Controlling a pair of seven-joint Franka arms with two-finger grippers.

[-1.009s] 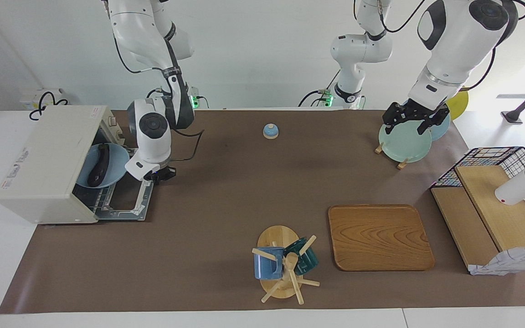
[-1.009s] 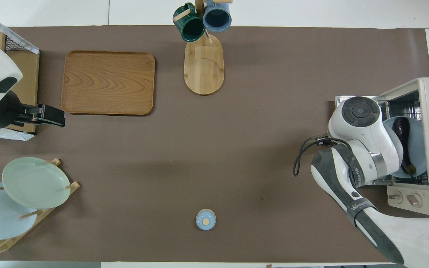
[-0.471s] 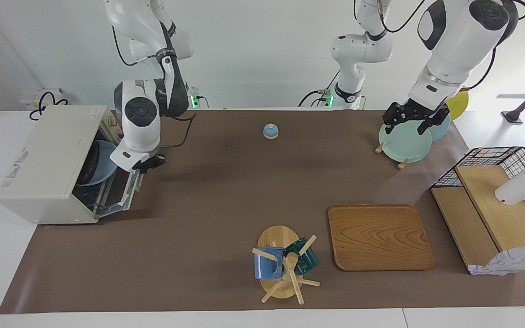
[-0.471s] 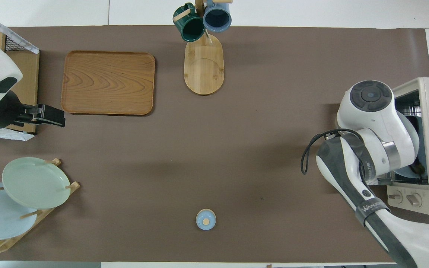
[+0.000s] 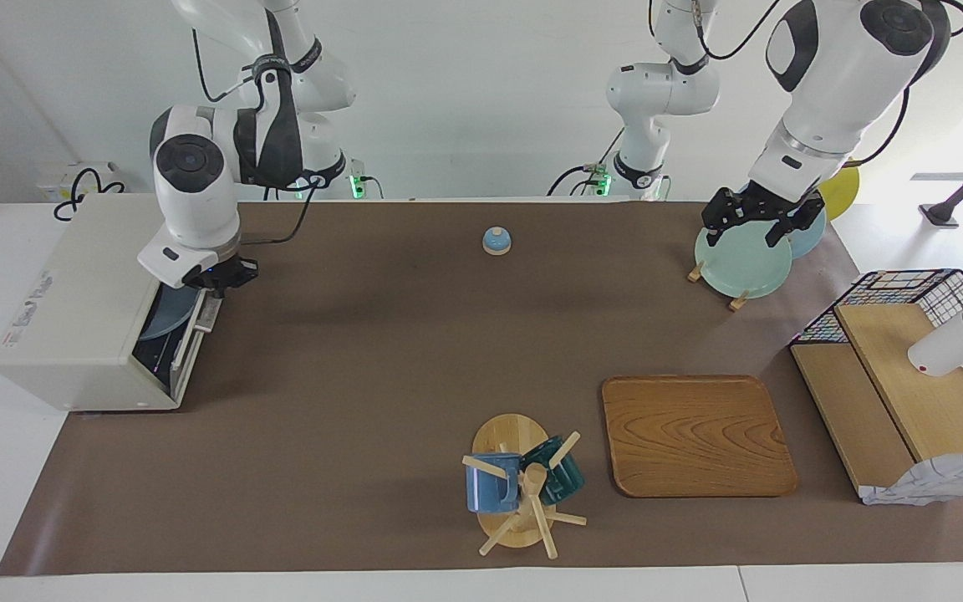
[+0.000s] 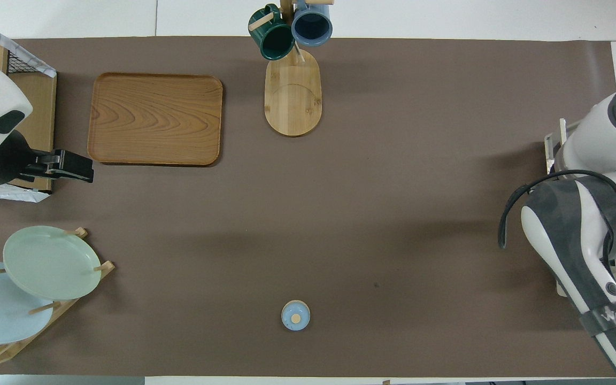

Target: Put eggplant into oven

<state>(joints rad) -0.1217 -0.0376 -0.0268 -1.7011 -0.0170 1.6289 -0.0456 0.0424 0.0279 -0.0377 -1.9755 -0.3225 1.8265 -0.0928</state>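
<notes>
The right gripper (image 5: 222,278) is closed at the top edge of the oven (image 5: 80,309) door (image 5: 185,344), which stands nearly shut; whether it grips the handle can't be told. The left gripper (image 5: 753,219), jaws spread, waits high up beside the racked plates (image 5: 741,261), holding nothing. Through the door gap a blue plate (image 5: 165,311) shows inside the oven; the eggplant is hidden. The brown mat's (image 5: 381,351) middle lies bare. The wooden tray (image 5: 695,435) is empty. Two mugs (image 5: 490,483) hang on their stand.

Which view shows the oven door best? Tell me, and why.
The facing view: the oven door shows nearly shut, with the right gripper at its top edge. In the overhead view the right arm covers most of it; only an edge shows.
</notes>
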